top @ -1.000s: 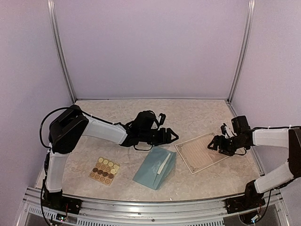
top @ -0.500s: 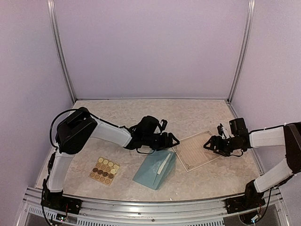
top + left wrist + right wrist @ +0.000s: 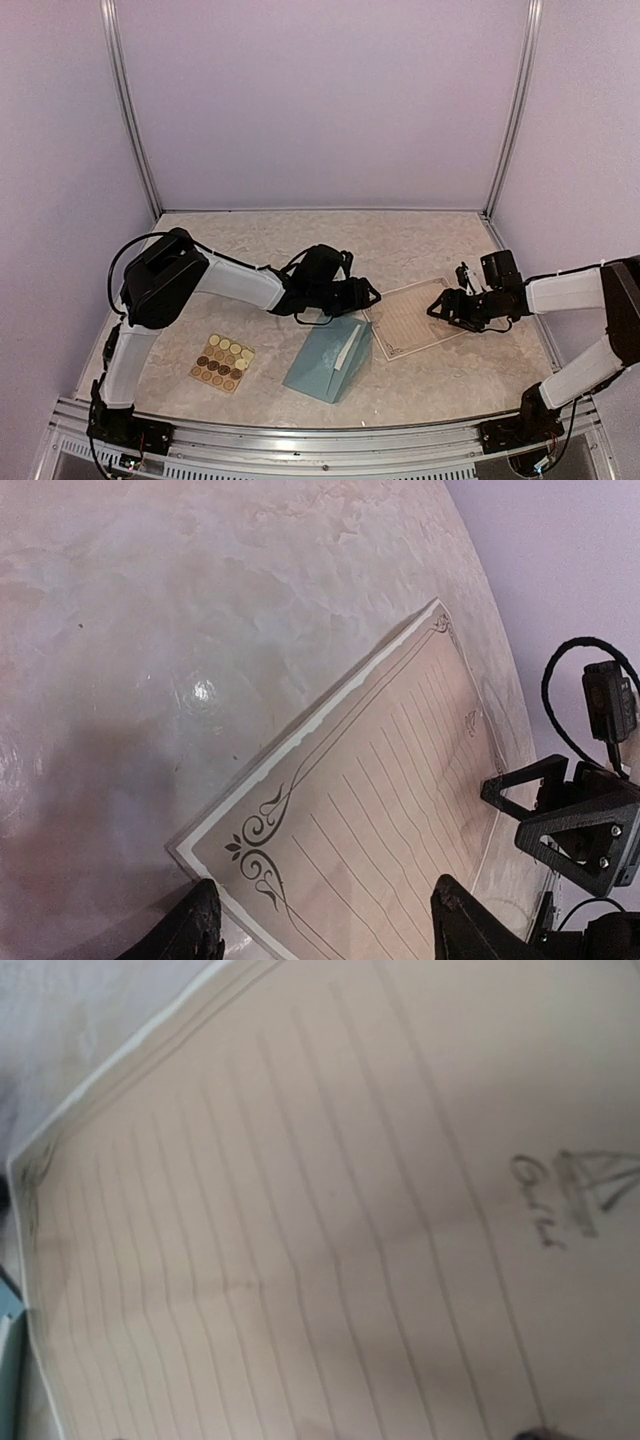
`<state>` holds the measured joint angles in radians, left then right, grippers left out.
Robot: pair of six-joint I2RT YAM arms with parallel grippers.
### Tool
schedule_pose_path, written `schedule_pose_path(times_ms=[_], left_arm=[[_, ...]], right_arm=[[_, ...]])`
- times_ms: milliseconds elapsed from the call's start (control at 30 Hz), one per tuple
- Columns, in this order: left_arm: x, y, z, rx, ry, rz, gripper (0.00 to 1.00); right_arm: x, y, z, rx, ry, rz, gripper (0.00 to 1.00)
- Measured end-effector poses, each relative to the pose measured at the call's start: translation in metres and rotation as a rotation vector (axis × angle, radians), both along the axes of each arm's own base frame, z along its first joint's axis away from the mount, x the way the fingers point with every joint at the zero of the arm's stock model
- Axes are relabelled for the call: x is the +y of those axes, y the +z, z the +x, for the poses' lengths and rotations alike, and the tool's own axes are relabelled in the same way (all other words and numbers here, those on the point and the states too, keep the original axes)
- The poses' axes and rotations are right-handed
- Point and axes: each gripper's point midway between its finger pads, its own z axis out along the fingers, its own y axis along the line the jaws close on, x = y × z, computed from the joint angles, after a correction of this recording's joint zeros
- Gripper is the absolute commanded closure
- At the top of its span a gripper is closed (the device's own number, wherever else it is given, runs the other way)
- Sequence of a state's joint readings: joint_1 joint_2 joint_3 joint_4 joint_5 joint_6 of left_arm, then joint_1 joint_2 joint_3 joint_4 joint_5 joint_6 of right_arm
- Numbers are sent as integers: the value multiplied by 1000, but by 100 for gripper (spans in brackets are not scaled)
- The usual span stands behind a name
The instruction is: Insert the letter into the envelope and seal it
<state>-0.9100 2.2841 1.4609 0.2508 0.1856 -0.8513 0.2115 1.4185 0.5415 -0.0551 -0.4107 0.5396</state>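
The letter (image 3: 408, 318), a cream lined sheet with a scrolled border, lies flat on the table right of centre. In the left wrist view the letter (image 3: 380, 800) has its ornamented corner between the spread fingers of my open left gripper (image 3: 325, 932), which hovers low over it. My right gripper (image 3: 440, 306) is open and low over the letter's right part, so the letter (image 3: 330, 1210) fills the right wrist view. The teal envelope (image 3: 330, 358) lies just in front of the letter's left corner, with a pale strip on it.
A tan sheet of round stickers (image 3: 222, 362) lies at the front left. The metal rail (image 3: 300, 420) runs along the table's near edge. Walls close in the left, back and right sides. My right gripper (image 3: 570, 820) shows at the letter's far end in the left wrist view.
The letter has slid left toward the envelope and the left gripper, with the right gripper moving left along with it. The left gripper moved slightly lower. Both stay open.
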Motion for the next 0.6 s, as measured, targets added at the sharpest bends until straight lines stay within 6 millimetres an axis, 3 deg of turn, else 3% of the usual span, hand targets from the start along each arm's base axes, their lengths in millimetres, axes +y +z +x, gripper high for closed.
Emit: schedule_pose_path(times_ms=[367, 600], left_arm=[[-6, 0, 5, 0, 11, -28, 35], [-10, -3, 3, 13, 4, -51, 53]], right_arm=[[20, 0, 4, -15, 39, 14, 20], [32, 0, 9, -25, 61, 25, 20]])
